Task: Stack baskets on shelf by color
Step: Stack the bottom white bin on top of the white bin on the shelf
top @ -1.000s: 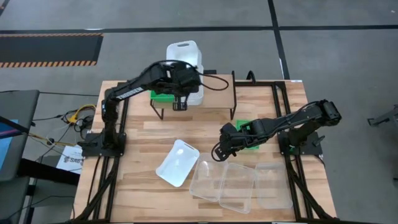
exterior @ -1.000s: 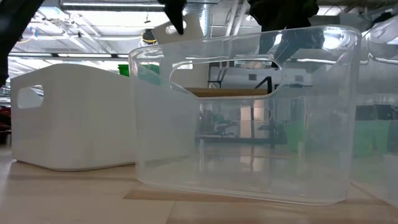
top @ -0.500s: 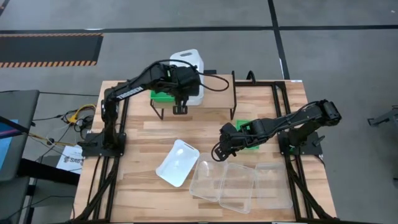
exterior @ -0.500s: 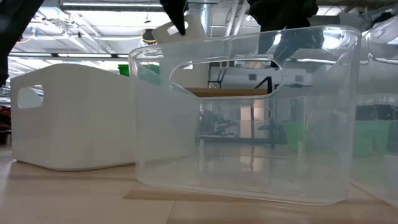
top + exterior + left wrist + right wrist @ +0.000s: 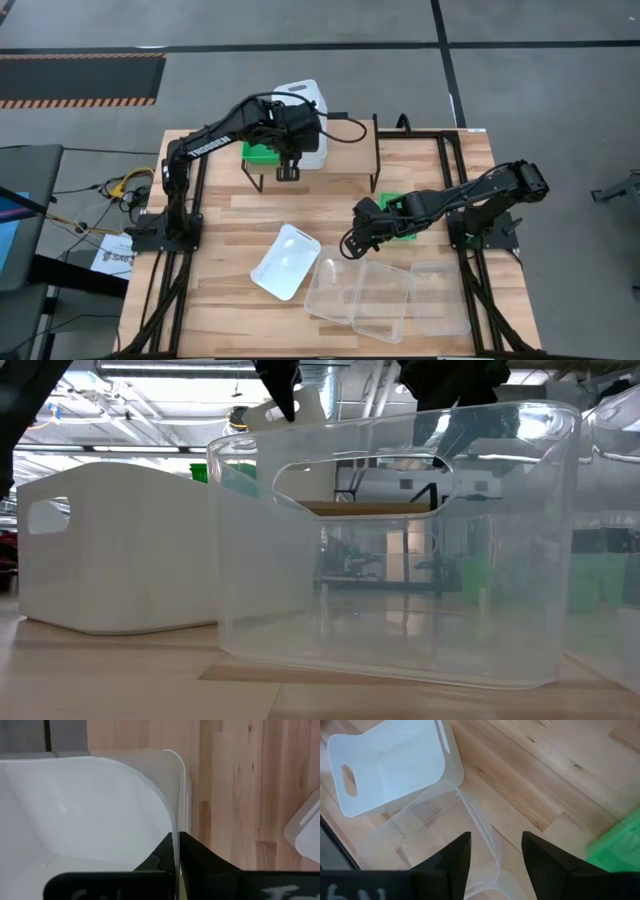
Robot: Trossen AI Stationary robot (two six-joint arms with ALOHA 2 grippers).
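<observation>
From above, the left end effector [image 5: 289, 150] hung over the shelf [image 5: 345, 150], pinched shut on the rim of a white basket [image 5: 303, 100] tilted just beyond it. The right end effector [image 5: 352, 238] waited spread wide above the clear baskets [image 5: 375, 295]. In the left wrist view, the fingers [image 5: 192, 855] clamped the thin wall [image 5: 176, 820]. It looked light, slick and slightly flexible; the rim or handle slot seemed the best hold.

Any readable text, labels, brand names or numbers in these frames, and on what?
None reads in full.
White paper sheet on the floor left of the table: dark print, too small to read.
Left arm: pale lettering along the link, too small.
Wrist-camera housings: cut-off pale marks at the frame edge, illegible.
</observation>
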